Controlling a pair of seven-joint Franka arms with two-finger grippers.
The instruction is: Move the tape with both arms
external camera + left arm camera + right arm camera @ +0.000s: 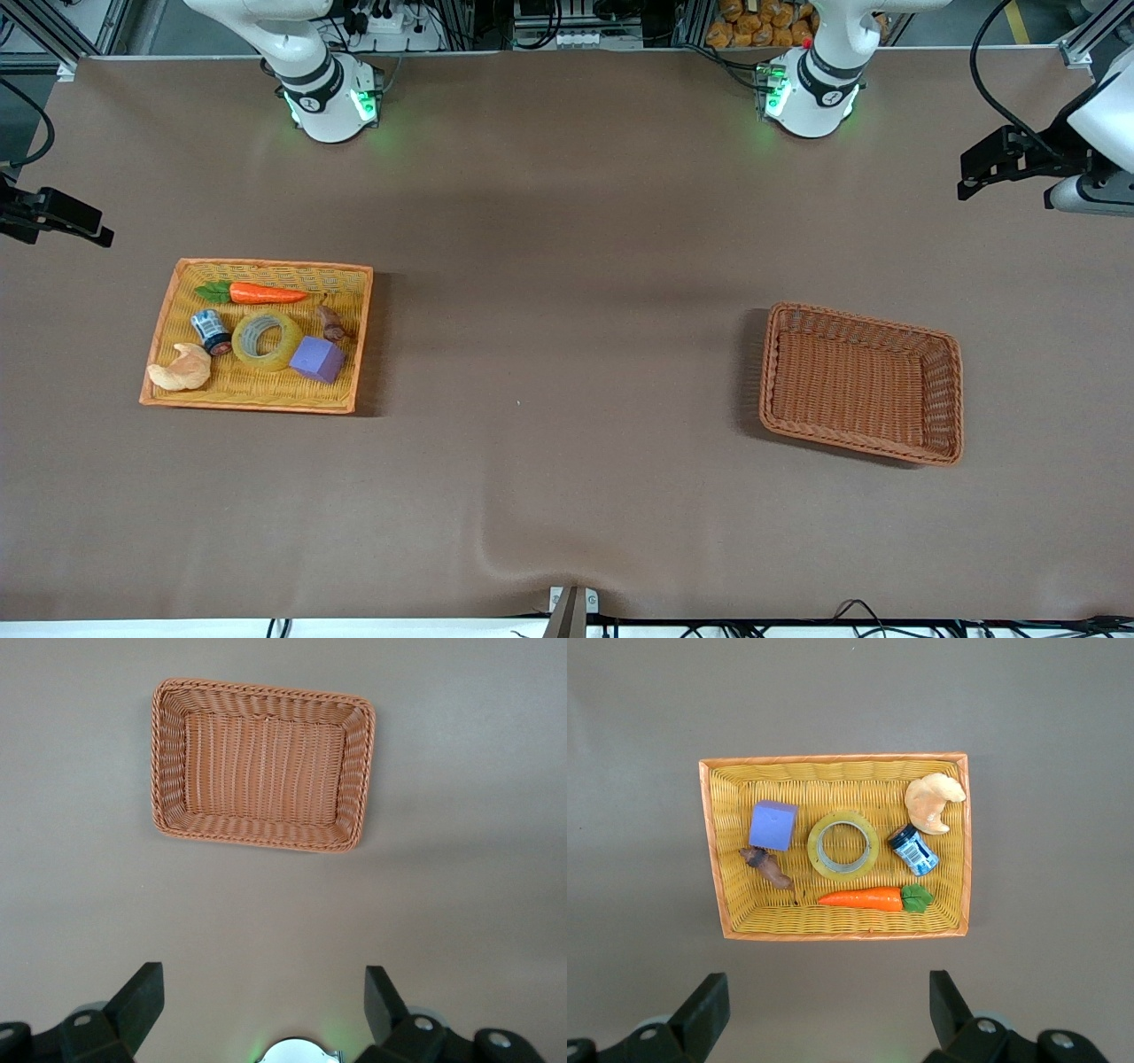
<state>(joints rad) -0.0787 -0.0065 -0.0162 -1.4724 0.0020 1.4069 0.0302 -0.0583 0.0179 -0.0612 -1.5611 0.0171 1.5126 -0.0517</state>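
Observation:
The tape (266,339) is a yellow translucent ring lying flat in the middle of a yellow woven tray (257,264) toward the right arm's end of the table. The right wrist view shows the tape (842,845) from above, between a purple block and a small can. My right gripper (89,226) hangs high off that end of the table, open and empty (829,997). Over the left arm's end my left gripper (974,173) is also raised, open (264,992), holding nothing, with the brown basket below it.
The tray also holds a carrot (266,293), a blue-white can (212,331), a purple block (317,359), a croissant (181,369) and a small brown object (331,322). A brown wicker basket (864,320) stands toward the left arm's end, nothing in it (266,689).

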